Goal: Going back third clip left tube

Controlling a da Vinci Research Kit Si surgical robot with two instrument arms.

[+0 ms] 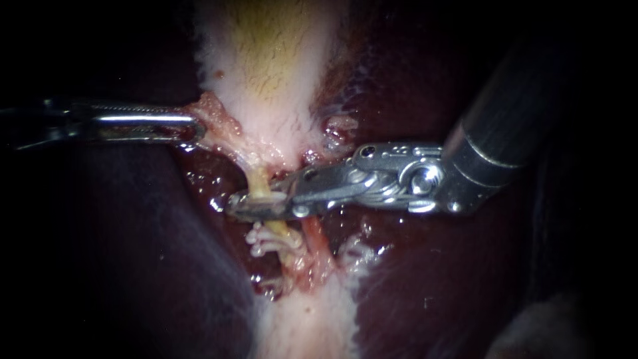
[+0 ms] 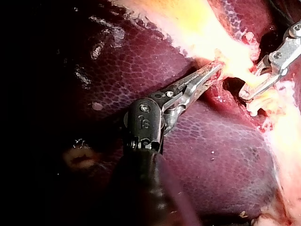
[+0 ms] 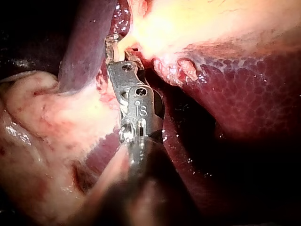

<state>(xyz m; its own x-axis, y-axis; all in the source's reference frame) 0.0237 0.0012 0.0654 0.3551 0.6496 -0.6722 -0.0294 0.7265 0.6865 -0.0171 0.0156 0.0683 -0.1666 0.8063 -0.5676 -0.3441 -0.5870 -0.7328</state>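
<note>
Endoscope view: the left instrument reaches in flat across the liver. Its claw is clamped together on a pink flap at the edge of the gallbladder, and the flap is drawn taut toward the shaft. The right instrument comes in from the far side, its claw apart and set across the left tube – the yellowish strand running down from the gallbladder's narrow end passes between the two halves. Just past the claw, on the side away from the gallbladder, two white clips sit on that tube, close together. The reddish right tube lies just beside them, under the claw's hinge.

Left wrist view: the long ridged claw of the left instrument lies closed on pale tissue at its very tip. Ahead of it and slightly to one side, the right instrument shows a clear gap between its halves, with the yellow tube in that gap.

Right wrist view: the right instrument points at the gallbladder's narrow end (bright glare there hides how the claw stands). Pale fatty tissue lies beside the shaft – liver on the other side.
</note>
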